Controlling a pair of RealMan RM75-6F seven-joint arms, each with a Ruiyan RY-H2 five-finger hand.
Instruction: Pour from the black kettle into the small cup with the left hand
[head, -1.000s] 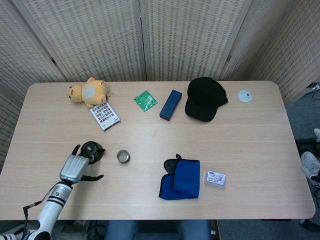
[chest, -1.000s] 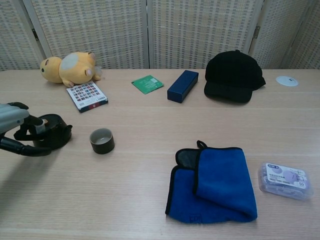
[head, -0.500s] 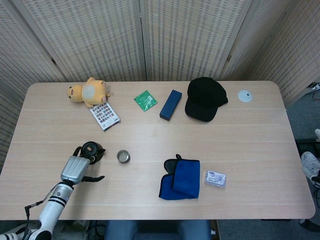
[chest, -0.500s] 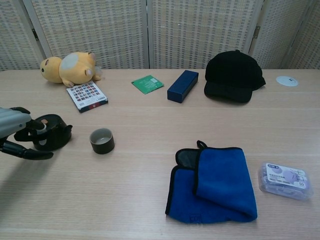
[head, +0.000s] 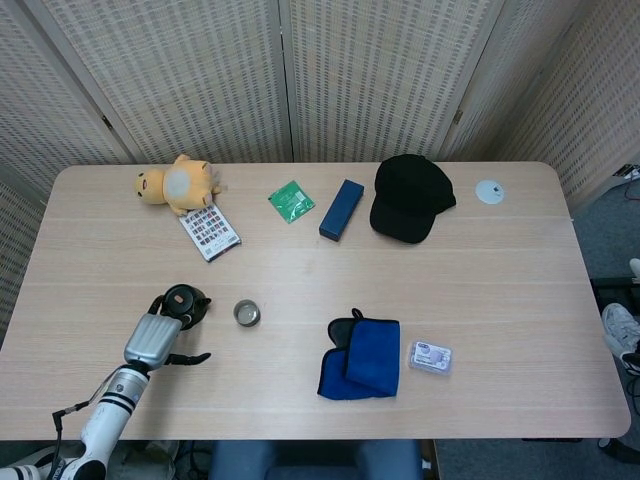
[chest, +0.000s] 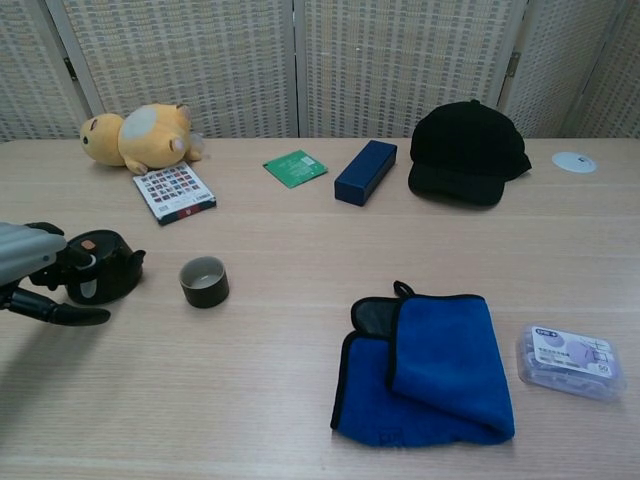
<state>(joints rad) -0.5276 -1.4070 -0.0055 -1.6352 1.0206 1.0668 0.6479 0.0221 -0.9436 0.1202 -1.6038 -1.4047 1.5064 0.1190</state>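
The black kettle (head: 183, 302) (chest: 98, 268) stands upright on the table near the front left, its spout toward the small cup (head: 246, 313) (chest: 204, 281), which sits just to its right. My left hand (head: 150, 340) (chest: 28, 272) is at the kettle's front left, on the side away from the cup. Its fingers are spread, one above and one below the kettle's left side, and nothing is gripped. I cannot tell whether a fingertip still touches the handle. My right hand does not show in either view.
A blue cloth (head: 360, 358) and a small plastic box (head: 429, 357) lie front right. Along the back are a plush toy (head: 177, 184), a patterned booklet (head: 209, 232), a green packet (head: 291, 201), a blue box (head: 341, 210), a black cap (head: 410, 197) and a white disc (head: 489, 191).
My left hand has sunk a little beside the kettle, uncovering more of it. Kettle and cup have stayed put.
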